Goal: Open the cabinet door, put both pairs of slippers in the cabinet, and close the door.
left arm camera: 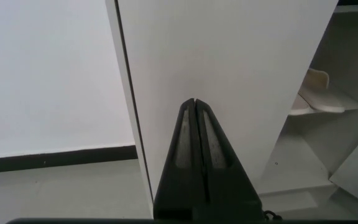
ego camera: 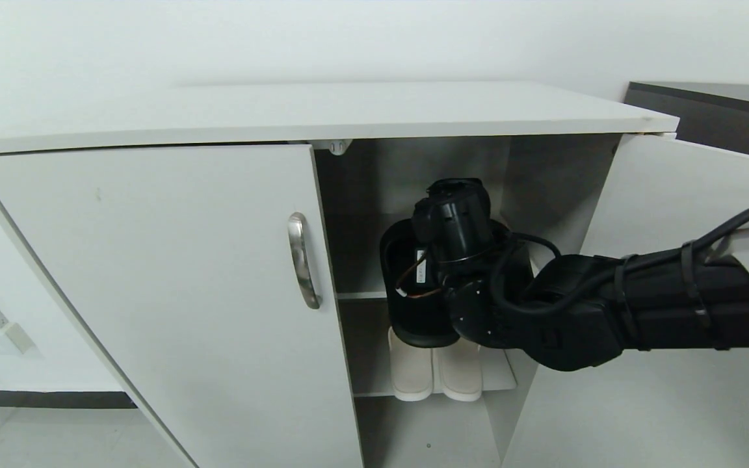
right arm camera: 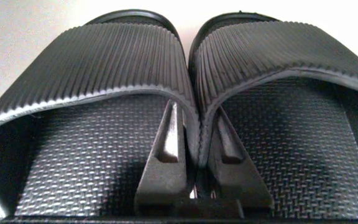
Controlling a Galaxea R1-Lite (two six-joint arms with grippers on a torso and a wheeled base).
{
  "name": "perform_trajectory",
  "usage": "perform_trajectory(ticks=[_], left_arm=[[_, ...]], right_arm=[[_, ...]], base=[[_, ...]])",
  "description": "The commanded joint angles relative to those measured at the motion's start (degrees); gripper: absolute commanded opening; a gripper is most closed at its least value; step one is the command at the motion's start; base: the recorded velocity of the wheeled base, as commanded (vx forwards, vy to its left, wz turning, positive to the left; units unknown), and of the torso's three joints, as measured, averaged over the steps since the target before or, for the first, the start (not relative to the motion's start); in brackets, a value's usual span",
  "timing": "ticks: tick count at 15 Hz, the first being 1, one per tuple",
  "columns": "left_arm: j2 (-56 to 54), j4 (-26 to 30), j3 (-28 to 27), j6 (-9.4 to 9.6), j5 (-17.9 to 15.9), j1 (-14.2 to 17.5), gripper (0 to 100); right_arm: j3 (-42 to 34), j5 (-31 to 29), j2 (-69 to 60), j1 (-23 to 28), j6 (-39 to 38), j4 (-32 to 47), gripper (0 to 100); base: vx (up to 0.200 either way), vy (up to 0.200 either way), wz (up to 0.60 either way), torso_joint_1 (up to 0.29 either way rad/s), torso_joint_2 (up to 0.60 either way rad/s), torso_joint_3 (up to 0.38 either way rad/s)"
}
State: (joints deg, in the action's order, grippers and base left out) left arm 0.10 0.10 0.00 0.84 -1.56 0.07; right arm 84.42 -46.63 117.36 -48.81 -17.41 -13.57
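Cabinet (ego camera: 322,110) against white wall (ego camera: 218,39), right end effector (right arm camera: 196,134) clamping black slippers (right arm camera: 117,62), left end effector (left arm camera: 194,109) closed, empty.

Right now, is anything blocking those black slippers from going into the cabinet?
Nothing visible does. The right-hand white cabinet door stands open; the black ribbed slippers in the right claw hang at the opening, above the cream slippers on a shelf.

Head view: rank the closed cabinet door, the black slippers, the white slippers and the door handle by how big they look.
1. closed cabinet door, by far the largest.
2. black slippers and white slippers: too close to rank, since both pairs are partly hidden.
3. door handle, the smallest.
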Motion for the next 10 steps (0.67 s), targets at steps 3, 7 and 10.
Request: perform_trajectory(ticks=[3, 7, 10], left_arm=[[-0.01, -0.01, 0.00, -0.05, -0.02, 0.01, 0], [-0.01, -0.01, 0.00, -0.05, -0.02, 0.01, 0], [-0.01, -0.01, 0.00, -0.05, -0.02, 0.01, 0]], right_arm=[[7.51, 0.05, 5.60, 2.76, 2.99, 0.38, 0], [16.74, 0.13, 8.68, 4.43, 5.19, 5.48, 0], [21.31, 0.93, 10.43, 5.22, 5.10, 8.03, 0]], base=[[0.000, 0.000, 0.00, 0.000, 0.00, 0.000], [0.000, 0.000, 0.00, 0.000, 0.00, 0.000], [0.000, 0.000, 0.00, 0.000, 0.00, 0.000]])
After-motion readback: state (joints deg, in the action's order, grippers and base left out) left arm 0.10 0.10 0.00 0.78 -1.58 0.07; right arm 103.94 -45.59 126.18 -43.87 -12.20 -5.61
